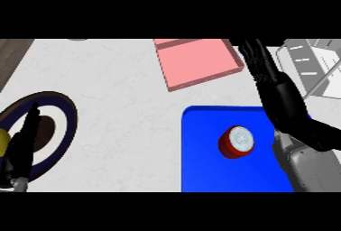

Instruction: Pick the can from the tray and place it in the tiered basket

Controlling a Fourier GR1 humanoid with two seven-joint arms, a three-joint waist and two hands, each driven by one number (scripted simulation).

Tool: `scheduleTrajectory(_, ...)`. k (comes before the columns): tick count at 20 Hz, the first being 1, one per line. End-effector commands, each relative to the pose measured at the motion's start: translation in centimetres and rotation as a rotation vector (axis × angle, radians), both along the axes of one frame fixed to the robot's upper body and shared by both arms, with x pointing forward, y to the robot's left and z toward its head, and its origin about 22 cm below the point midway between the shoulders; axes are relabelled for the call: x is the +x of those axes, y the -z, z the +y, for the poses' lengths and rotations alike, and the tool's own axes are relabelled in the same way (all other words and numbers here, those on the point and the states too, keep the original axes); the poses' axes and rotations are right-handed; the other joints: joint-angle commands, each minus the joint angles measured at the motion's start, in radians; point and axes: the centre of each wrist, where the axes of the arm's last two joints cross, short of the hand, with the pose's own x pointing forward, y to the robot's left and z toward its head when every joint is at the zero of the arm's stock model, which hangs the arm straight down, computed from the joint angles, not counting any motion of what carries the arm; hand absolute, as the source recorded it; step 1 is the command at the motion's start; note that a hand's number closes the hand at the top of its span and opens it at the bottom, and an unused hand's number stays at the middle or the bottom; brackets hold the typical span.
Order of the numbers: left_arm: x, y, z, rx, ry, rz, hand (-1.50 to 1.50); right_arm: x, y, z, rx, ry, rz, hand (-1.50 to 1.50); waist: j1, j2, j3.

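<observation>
White marbled counter (120,90), dark wood strip (12,56) at left

The can (236,142) is red with a silvery white lid, standing upright on the blue tray (200,153), near its middle. The tiered basket (313,61) is a grey wire thing up in the top right corner, well apart from the can.

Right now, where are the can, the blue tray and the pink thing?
can (237,141): head view, on its pale top.
blue tray (203,153): head view, bare floor left of the can.
pink tray (196,61): head view, its flat middle.
</observation>
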Motion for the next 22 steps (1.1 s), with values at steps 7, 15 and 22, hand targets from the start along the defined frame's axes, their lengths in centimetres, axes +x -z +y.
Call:
scheduleTrajectory(7, 2.8, -2.5, -7.2, -0.175, 0.193, -0.176, 0.00, 1.6, 4.8, -0.5, 0.779, -0.130, 0.234, 1.50, -0.061, 0.048, 0.048)
scheduleTrajectory(15, 3.9, -3.8, -13.2, -0.261, 0.329, -0.222, 0.00, 3.8, 7.3, -6.1, 0.435, -0.868, 0.480, -1.50, 0.011, 0.014, 0.005)
scheduleTrajectory(22, 4.0, -3.5, -14.0, -0.261, 0.321, -0.208, 0.00, 5.6, -2.9, -17.1, -0.020, -0.922, 0.284, -1.50, 0.014, 0.005, 0.001)
